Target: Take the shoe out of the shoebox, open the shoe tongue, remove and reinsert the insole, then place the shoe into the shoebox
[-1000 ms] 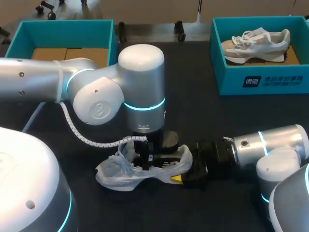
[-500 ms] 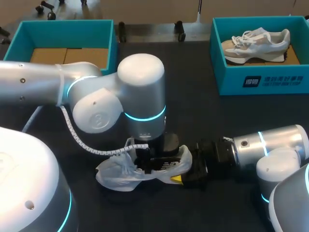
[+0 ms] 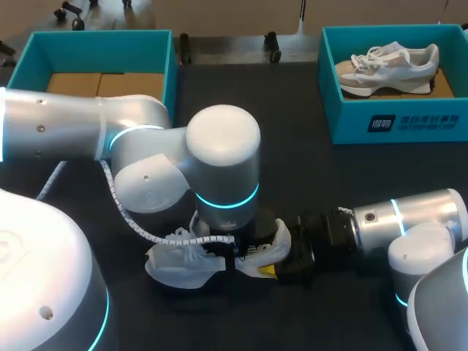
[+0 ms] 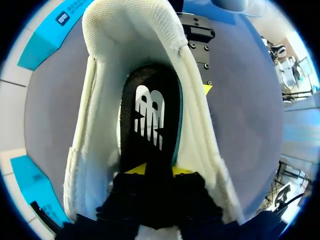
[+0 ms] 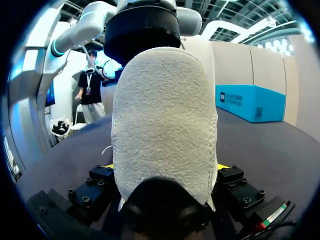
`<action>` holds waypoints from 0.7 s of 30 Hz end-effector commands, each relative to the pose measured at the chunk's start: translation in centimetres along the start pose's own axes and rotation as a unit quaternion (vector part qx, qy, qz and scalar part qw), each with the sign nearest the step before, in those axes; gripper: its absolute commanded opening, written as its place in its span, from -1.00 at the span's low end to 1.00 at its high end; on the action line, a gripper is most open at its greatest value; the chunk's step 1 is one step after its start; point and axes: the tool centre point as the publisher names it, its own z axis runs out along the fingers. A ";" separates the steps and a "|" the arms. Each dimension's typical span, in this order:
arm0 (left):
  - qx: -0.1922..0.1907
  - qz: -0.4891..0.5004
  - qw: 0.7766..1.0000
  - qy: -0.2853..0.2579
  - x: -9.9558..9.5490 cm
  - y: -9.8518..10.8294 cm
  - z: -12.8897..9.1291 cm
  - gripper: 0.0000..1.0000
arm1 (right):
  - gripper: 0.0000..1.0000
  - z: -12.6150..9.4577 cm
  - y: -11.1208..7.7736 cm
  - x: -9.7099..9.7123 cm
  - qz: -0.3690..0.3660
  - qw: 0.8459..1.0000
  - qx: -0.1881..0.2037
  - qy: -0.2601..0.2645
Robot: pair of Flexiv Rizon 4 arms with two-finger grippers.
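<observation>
A white shoe [image 3: 179,265] stands on its sole on the dark table near the front. My left gripper [image 3: 231,260] reaches down into its opening from above. In the left wrist view the black insole [image 4: 150,117] with a white logo lies inside the shoe [image 4: 102,120], and the left gripper [image 4: 158,170] is shut on its near end, a yellow tip on each side. My right gripper [image 3: 281,265] comes in from the right and is shut on the heel. The right wrist view shows the heel [image 5: 165,125] filling the space between the right gripper [image 5: 166,167] fingers.
An empty teal shoebox [image 3: 95,40] stands at the back left. A second teal shoebox [image 3: 395,124] at the back right holds another white shoe [image 3: 387,67]. My left arm's big elbow [image 3: 219,168] hangs over the table's middle.
My left arm has shifted toward the front right and sunk lower over the shoe. Its fingers spread and then narrowed again around the insole. The right arm and the heel stayed put.
</observation>
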 end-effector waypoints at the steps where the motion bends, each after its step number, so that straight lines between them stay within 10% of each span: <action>1: -0.015 -0.014 0.999 -0.032 -1.4 -1.0 2.3 -0.77 | -1.00 0.1 0.2 0.2 0.000 1.000 0.003 0.001; 21: 0.062 -0.002 0.994 0.094 -2.3 0.7 -1.7 -1.00 | -1.00 0.1 0.2 0.2 0.000 1.000 0.003 0.001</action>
